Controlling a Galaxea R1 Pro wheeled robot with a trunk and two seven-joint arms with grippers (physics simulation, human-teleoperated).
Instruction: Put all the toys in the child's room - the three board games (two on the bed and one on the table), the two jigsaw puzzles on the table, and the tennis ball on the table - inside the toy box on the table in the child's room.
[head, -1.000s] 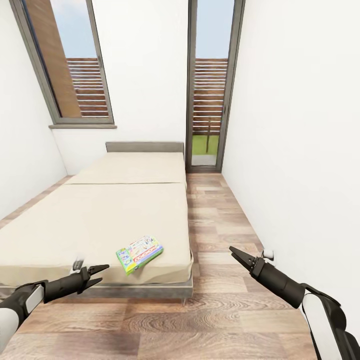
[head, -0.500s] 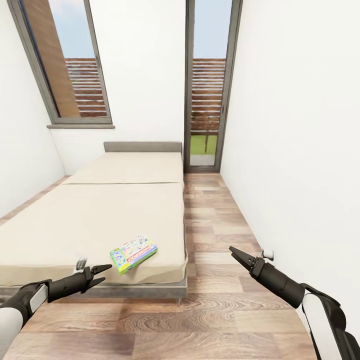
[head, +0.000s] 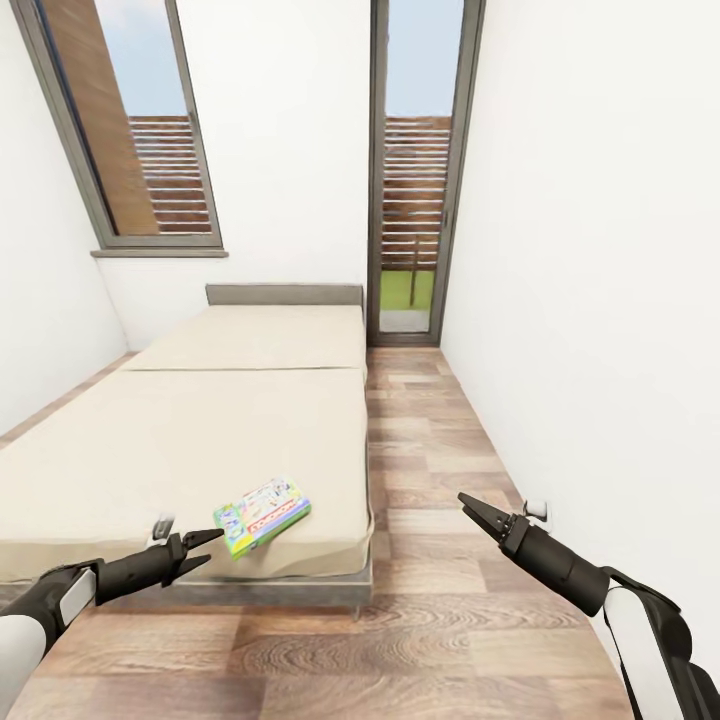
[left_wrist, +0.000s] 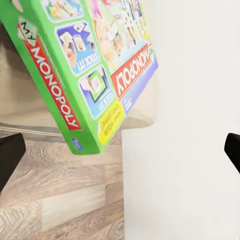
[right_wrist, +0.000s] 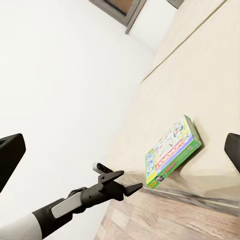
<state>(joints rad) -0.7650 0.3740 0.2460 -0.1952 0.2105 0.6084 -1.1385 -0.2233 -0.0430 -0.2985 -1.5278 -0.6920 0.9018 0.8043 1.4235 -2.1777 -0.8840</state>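
Where the bed (head: 200, 440) fills the narrow white-walled room, a Monopoly board game (head: 261, 514) lies near its foot corner, seemingly overhanging. Left gripper (head: 205, 549) and right gripper (head: 468, 504) hover parted, empty, above plank floor (head: 430, 640).

Bright, even daylight fills my view from the windows (head: 135, 130); shadows are faint, edges soft, walls lean outward.
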